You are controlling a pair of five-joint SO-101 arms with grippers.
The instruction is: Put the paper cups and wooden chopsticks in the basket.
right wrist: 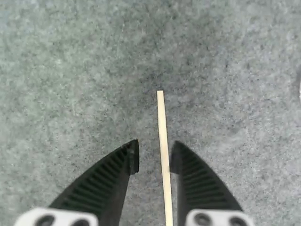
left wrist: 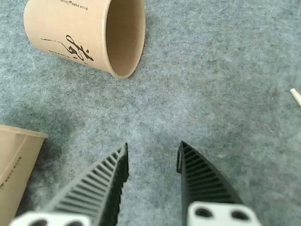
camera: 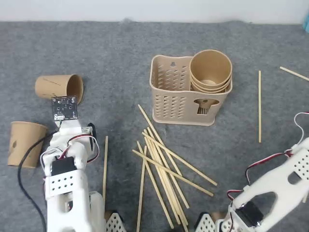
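One paper cup (camera: 59, 87) (left wrist: 84, 35) lies on its side at the left, mouth toward the basket. A second paper cup (camera: 24, 144) (left wrist: 16, 165) lies nearer the front left. My left gripper (left wrist: 153, 150) hovers open over bare carpet to the right of them, just short of the first cup, with nothing in it. The tan basket (camera: 176, 92) holds stacked paper cups (camera: 211, 70) in its right compartment. My right gripper (right wrist: 154, 157) is open low over the carpet, with a single wooden chopstick (right wrist: 162, 141) lying between its fingers. A pile of chopsticks (camera: 164, 169) lies in front of the basket.
Loose chopsticks lie right of the basket (camera: 259, 106), at the far right (camera: 293, 73) and beside the left arm (camera: 105, 164). The left arm (camera: 65, 169) stands at the front left, the right arm (camera: 280, 188) at the front right. Grey carpet covers the table.
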